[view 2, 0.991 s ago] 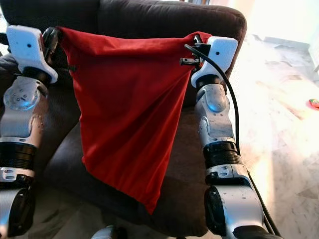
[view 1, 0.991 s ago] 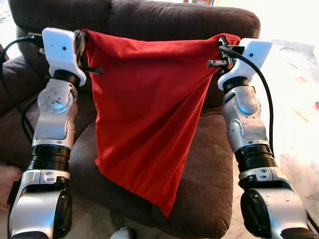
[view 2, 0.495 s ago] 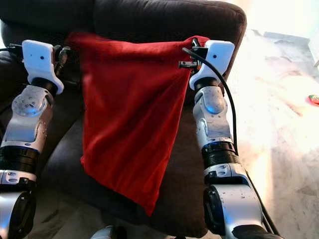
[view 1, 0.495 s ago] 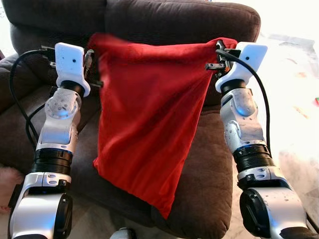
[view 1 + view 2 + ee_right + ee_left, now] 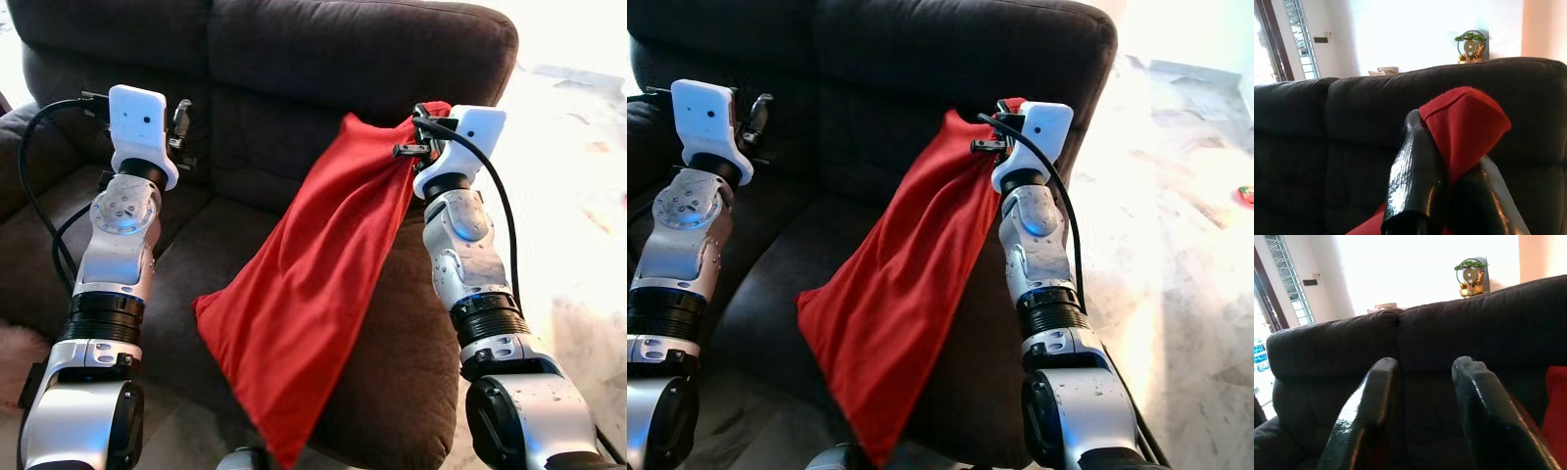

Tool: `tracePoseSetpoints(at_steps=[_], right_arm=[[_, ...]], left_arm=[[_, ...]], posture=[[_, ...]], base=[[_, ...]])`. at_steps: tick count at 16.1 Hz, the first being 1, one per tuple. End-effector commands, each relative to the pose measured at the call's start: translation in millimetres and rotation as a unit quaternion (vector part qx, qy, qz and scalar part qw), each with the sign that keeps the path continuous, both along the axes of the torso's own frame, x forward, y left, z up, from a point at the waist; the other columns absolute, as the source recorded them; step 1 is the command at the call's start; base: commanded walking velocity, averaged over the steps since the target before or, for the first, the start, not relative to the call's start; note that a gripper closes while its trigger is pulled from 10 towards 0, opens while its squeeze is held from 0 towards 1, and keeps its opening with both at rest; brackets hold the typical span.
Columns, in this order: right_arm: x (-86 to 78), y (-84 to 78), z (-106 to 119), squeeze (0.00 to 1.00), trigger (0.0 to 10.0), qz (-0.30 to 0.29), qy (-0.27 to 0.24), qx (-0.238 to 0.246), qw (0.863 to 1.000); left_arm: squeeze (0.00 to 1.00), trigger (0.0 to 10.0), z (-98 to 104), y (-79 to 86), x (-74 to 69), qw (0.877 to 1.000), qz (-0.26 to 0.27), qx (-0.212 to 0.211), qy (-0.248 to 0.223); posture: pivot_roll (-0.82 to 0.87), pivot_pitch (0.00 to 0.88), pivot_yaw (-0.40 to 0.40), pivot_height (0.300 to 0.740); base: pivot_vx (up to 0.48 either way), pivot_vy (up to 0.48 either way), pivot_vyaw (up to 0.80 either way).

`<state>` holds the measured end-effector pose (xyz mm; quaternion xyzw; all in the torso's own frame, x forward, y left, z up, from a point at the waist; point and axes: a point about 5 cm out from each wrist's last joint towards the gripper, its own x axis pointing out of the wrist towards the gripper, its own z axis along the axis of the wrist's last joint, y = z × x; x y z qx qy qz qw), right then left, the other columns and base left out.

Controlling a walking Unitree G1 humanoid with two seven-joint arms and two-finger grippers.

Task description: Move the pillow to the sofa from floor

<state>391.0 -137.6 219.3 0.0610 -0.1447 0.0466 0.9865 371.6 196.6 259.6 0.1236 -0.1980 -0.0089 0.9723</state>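
The limp red fabric pillow (image 5: 304,304) hangs by one upper corner from the right tool (image 5: 419,125), whose two black fingers (image 5: 1415,171) are pinched closed on that corner, a tuft of red cloth standing up between them. From there the cloth slopes down toward the robot's left; its lower part lies against the seat cushion of the dark brown upholstered sofa (image 5: 323,59), and its bottom tip reaches down over the seat's front edge. The left tool (image 5: 1422,396) is raised in front of the sofa back, apart from the pillow, fingers spread with nothing between them. A pale marble floor (image 5: 1185,245) lies to the sofa's right. A small gold ornament with green foliage (image 5: 1470,276) stands beyond the sofa back.
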Motion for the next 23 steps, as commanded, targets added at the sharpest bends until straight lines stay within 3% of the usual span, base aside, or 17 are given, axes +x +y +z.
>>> tracePoseSetpoints(at_steps=[1, 2, 6, 10, 13, 18, 22, 23], right_arm=[[1.4, 6.8, 17, 0.0, 10.0, 0.012, -0.035, -0.008, 0.999], [1.7, 8.8, 16, 0.0, 10.0, 0.017, -0.032, -0.009, 0.999], [9.1, 36.0, 11, 0.0, 10.0, 0.081, -0.004, -0.055, 0.995], [16.0, 62.0, 24, 0.0, 10.0, 0.132, 0.001, -0.063, 0.989], [16.4, 84.0, 31, 0.0, 10.0, 0.177, 0.002, -0.098, 0.979], [18.4, 96.1, 50, 0.0, 10.0, 0.194, -0.008, -0.113, 0.975], [18.0, 89.1, 31, 0.0, 10.0, 0.188, 0.011, -0.1, 0.977], [18.2, 85.3, 24, 1.0, 10.0, 0.182, 0.022, -0.103, 0.978]], left_arm=[[0.44, 10.0, 1, -1.9, -2.1, 1.0, 0.004, 0.006, -0.005], [0.0, 10.0, 1, -1.9, -2.4, 1.0, 0.006, 0.006, -0.006], [0.0, 10.0, 8, -0.7, -5.9, 0.999, 0.016, -0.015, -0.038], [0.0, 10.0, 12, 2.3, -8.1, 0.998, 0.028, -0.03, -0.055], [0.0, 10.0, 16, 4.2, -10.7, 0.996, 0.037, -0.04, -0.071], [0.0, 10.0, 24, 12.2, -15.7, 0.99, 0.064, -0.063, -0.105], [0.0, 10.0, 18, 13.2, -17.2, 0.99, 0.073, -0.065, -0.099], [0.0, 10.0, 16, 12.4, -17.9, 0.991, 0.071, -0.064, -0.094]], posture=[[0.09, 0.057, -0.048, 0.74], [0.09, 0.057, -0.049, 0.74], [0.1, 0.052, -0.059, 0.74], [0.1, 0.047, -0.065, 0.74], [0.12, 0.043, -0.074, 0.74], [0.12, 0.042, -0.077, 0.74], [0.13, 0.047, -0.079, 0.74], [0.12, 0.056, -0.071, 0.74]], base=[[0.0, 0.0, 0.0], [0.0, 0.0, 0.0], [0.0, 0.0, 0.0], [0.0, 0.0, 0.0], [0.0, 0.0, 0.0], [0.0, 0.0, 0.0], [0.0, 0.0, 0.0], [0.0, 0.0, 0.0]])
